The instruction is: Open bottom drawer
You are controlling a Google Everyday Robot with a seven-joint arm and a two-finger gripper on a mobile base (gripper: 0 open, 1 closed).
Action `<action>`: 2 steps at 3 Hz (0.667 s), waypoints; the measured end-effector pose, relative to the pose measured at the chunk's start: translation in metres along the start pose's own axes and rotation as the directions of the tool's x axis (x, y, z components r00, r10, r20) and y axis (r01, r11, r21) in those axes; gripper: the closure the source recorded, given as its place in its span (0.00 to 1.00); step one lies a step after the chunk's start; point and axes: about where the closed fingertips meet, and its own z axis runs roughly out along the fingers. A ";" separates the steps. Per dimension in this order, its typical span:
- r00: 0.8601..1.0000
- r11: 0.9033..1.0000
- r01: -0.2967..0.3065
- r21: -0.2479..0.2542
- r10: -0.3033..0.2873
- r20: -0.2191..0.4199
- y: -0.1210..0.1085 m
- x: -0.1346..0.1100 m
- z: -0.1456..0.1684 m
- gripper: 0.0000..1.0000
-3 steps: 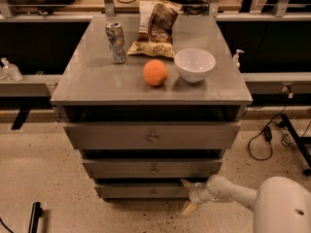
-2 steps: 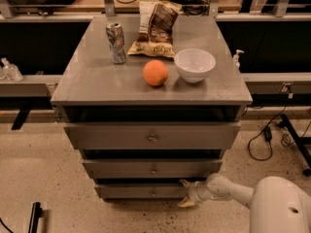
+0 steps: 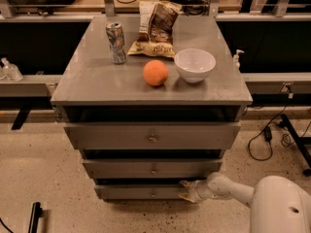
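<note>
The grey cabinet has three drawer fronts. The bottom drawer [image 3: 138, 192] is the thinnest front, lowest down, with a small round knob [image 3: 153, 194] at its centre. It sits slightly out from the cabinet body. My gripper [image 3: 184, 190] comes in from the right on a white arm and sits at the right part of the bottom drawer front, its two fingertips [image 3: 184, 183] spread apart above and below the front's edge. It holds nothing that I can see.
The middle drawer [image 3: 153, 169] and top drawer [image 3: 152, 137] are above. On the cabinet top [image 3: 97, 79] stand a can [image 3: 116, 42], a chip bag [image 3: 155, 27], an orange [image 3: 155, 73] and a white bowl [image 3: 194, 65]. Cables [image 3: 265, 140] lie on the floor at right.
The gripper has barely moved along the bottom drawer front, staying at its right part.
</note>
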 end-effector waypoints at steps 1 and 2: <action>1.000 1.000 0.000 0.000 0.000 0.000 -0.001 -0.003 -0.005 0.96; 1.000 1.000 0.000 0.000 0.000 0.000 -0.002 -0.004 -0.006 1.00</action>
